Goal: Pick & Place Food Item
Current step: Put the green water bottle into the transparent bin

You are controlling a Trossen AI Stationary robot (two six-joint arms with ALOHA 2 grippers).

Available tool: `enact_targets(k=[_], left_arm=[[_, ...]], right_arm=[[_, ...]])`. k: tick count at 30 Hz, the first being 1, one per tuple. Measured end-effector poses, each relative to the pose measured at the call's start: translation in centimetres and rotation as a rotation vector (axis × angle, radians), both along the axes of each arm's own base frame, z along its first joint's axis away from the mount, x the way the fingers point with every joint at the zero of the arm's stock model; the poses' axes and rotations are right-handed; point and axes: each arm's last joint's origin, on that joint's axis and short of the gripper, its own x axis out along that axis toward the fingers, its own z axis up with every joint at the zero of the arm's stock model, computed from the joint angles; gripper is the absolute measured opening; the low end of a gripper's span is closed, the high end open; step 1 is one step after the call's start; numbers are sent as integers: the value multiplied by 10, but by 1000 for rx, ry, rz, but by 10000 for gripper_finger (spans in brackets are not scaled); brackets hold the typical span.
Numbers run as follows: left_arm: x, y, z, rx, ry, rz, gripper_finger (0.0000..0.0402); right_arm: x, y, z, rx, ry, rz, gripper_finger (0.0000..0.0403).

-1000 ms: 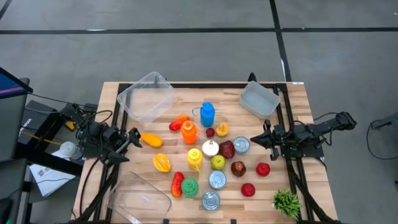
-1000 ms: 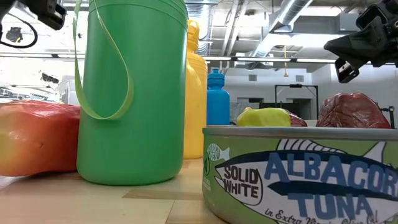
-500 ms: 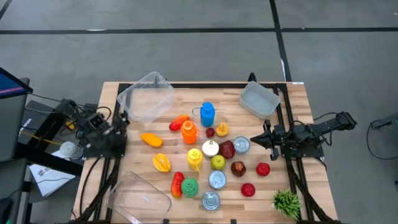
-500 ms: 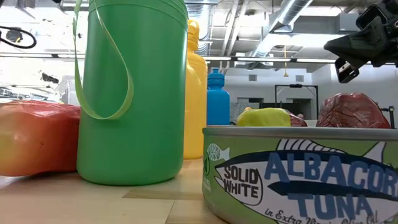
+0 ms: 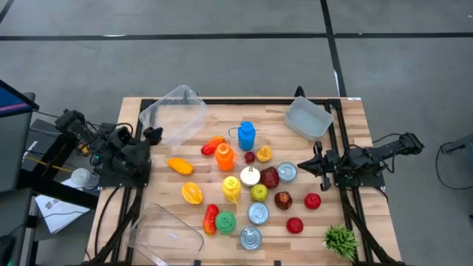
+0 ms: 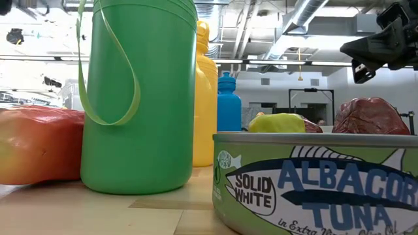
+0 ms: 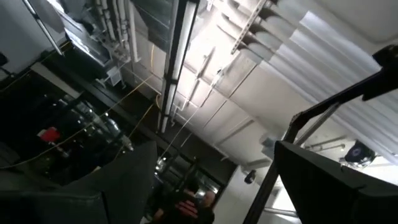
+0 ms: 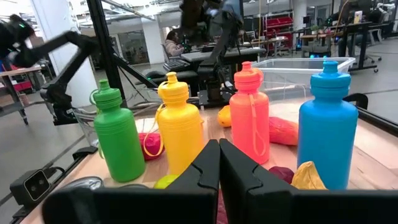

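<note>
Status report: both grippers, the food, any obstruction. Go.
Left gripper jaws open, empty, beside the clear bin. Right gripper jaws shut, parked at the right edge. Orange food item on table, unheld. No obstruction seen.
</note>
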Motion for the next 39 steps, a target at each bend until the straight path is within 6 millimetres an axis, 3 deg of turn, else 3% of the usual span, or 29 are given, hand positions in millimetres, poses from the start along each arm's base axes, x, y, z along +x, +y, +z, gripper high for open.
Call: enact_targets(k=[8, 12, 18, 23, 27, 39], left_arm=[[48, -32, 46, 62, 61, 36, 315], [64, -44, 73, 103, 118, 38, 315], [76, -50, 122, 214, 341, 84, 315], [75, -46, 150, 216, 518, 204, 315], [73, -44, 154, 263, 577, 210, 315], [94, -58, 121, 477, 830, 259, 315]], right_arm=[[0, 0, 0, 3, -1, 1, 0], [0, 0, 0, 114, -3, 3, 0], [0, 0, 1, 277, -2, 8, 0], [0, 0, 1, 298, -1, 8, 0], [0, 0, 1, 298, -2, 8, 0], [0, 0, 1, 298, -2, 8, 0]])
